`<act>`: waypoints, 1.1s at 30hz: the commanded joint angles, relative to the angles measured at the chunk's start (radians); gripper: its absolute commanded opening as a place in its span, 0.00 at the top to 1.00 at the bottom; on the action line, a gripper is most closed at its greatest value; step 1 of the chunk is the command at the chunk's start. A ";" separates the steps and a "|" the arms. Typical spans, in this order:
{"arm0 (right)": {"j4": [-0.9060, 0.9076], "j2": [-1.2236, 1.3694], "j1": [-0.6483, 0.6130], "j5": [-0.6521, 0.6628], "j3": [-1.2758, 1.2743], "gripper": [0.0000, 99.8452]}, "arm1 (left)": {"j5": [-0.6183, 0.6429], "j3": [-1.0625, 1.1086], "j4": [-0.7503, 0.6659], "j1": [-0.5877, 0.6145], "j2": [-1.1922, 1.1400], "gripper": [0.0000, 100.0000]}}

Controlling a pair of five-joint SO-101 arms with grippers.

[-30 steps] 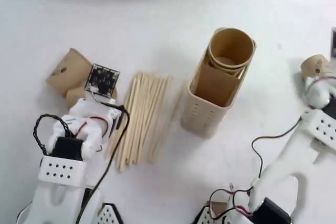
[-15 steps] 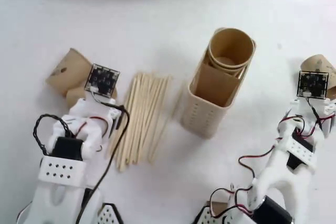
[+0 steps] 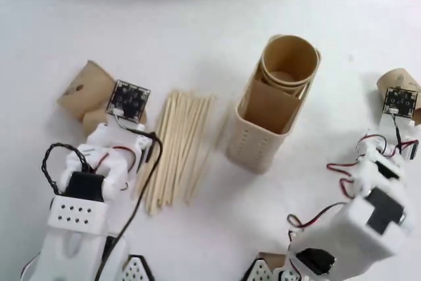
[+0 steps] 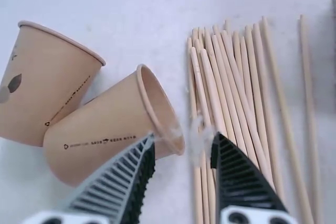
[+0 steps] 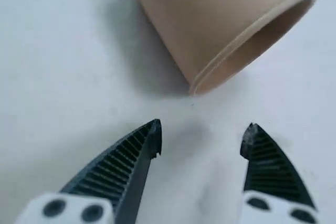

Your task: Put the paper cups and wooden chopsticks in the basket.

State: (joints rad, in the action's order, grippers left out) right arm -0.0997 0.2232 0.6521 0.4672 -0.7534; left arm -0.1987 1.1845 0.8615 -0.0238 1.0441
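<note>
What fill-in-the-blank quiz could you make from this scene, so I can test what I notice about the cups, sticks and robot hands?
1. The wooden chopsticks lie loose on the ____, beside the basket.
2. Near the left hand, ____ paper cups lie on their sides.
3. The right hand is ____, with one tipped cup just ahead of it.

Missing words: table; two; open.
</note>
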 commanded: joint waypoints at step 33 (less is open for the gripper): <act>0.216 0.073 -0.071 -0.123 0.382 0.98 | -0.009 0.012 -0.071 -0.001 0.013 0.82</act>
State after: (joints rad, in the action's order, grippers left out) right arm -0.0107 0.4074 0.5554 0.3521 -0.4281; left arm -0.1987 1.2029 0.8155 -0.0222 1.0441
